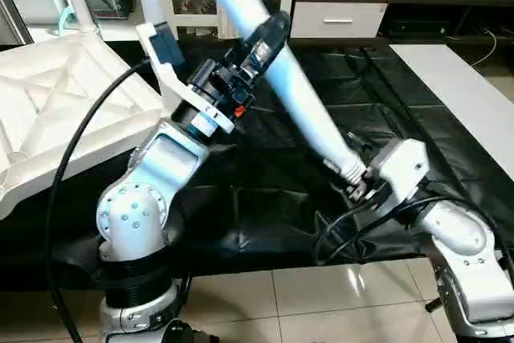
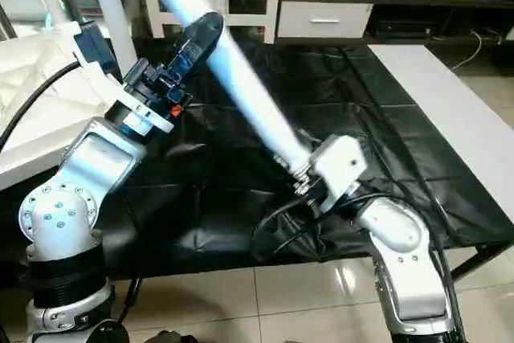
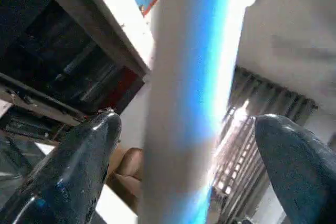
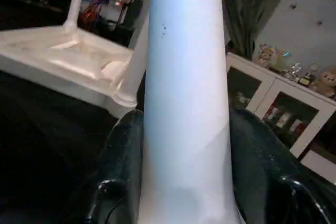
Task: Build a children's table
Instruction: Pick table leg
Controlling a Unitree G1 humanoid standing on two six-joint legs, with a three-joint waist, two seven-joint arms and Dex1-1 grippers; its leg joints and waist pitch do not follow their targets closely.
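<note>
Between right fingers (image 4: 121, 182) (clamped): leg (image 1: 281, 78)

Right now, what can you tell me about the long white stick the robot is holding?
It is a table leg, a long, smooth, white tapered tube that looks like plastic. It slants across the black sheet, narrow end lowest. The right gripper clamps that lower end, and its fingers press both sides. The left gripper straddles it higher up, fingers spread apart from it.
</note>
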